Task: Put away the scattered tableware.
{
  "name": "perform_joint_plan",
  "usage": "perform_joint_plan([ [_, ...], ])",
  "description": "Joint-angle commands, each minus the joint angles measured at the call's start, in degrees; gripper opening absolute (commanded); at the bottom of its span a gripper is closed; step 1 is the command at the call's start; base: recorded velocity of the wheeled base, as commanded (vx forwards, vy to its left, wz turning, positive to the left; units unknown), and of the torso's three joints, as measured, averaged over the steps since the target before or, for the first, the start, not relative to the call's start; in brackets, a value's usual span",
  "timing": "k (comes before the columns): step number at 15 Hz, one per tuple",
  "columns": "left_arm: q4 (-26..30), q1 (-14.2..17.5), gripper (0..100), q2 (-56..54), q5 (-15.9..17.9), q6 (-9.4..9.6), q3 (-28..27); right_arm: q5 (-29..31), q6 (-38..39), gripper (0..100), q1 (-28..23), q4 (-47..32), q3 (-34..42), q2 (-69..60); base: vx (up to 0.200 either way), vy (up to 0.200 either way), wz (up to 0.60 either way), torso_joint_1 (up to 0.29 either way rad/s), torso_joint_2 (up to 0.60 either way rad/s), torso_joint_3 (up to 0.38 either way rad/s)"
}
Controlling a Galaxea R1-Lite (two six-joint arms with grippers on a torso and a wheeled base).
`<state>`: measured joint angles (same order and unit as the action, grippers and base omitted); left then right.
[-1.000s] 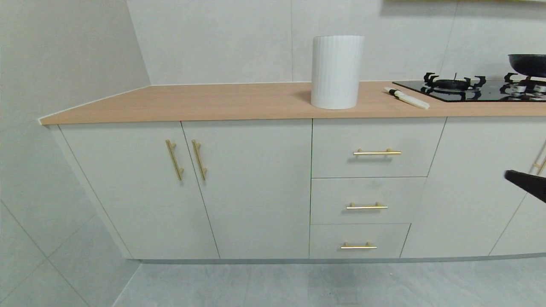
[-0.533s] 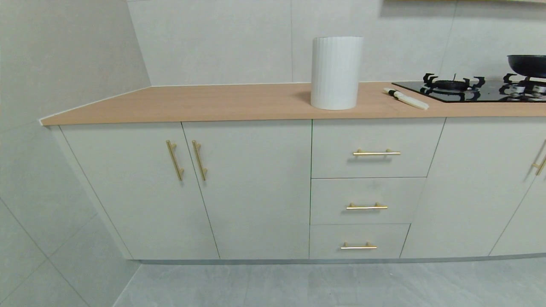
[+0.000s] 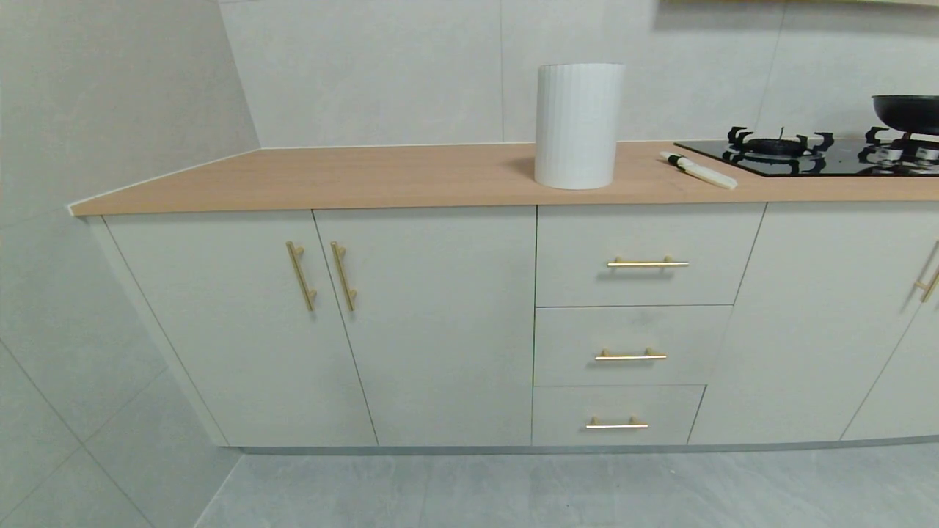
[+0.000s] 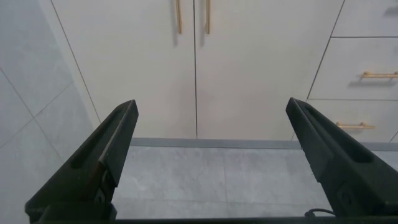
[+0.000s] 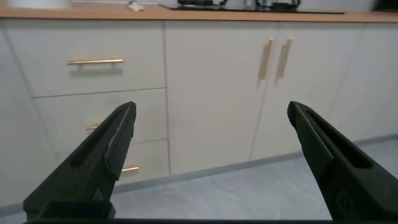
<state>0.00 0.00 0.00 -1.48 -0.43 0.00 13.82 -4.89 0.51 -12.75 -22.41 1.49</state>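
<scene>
Pale cabinets [image 3: 440, 323] under a wooden counter [image 3: 367, 176], seemingly grey-tiled floor [image 3: 587, 491].

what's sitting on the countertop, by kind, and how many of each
white ribbed canister: 1
white utensil: 1
gas hob: 1
black pan, on the hob: 1
total: 4
</scene>
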Motion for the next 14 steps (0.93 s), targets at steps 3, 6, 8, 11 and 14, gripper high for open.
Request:
perform_joint_plan([
  [3, 0.0, 0.0, 100, 0.0, 0.0, -0.01, 0.0, -10.0, 2.3, 100, -0.2, 8.5, 12.0, -1.5, 0.000, 0.000, 0.00, 0.000, 0.00, 0.000],
  [6, 0.0, 0.0, 100, 0.0, 0.0, -0.01, 0.0, -13.9, 2.2, 100, -0.2, 15.7, 20.6, -1.5, 0.000, 0.000, 0.00, 0.000, 0.00, 0.000],
  [8, 0.0, 0.0, 100, 0.0, 0.0, -0.01, 0.0, -14.3, 2.2, 100, -0.2, 16.1, 22.4, -1.5, 0.000, 0.000, 0.00, 0.000, 0.00, 0.000],
  [11, 0.0, 0.0, 100, 0.0, 0.0, -0.01, 0.0, -16.2, 2.7, 100, -0.2, 11.8, 22.1, -1.5, 0.000, 0.000, 0.00, 0.000, 0.00, 0.000],
  [14, 0.0, 0.0, 100, 0.0, 0.0, -0.01, 0.0, -16.3, 3.2, 100, -0.2, 12.9, 22.4, -1.5, 0.000, 0.000, 0.00, 0.000, 0.00, 0.000],
])
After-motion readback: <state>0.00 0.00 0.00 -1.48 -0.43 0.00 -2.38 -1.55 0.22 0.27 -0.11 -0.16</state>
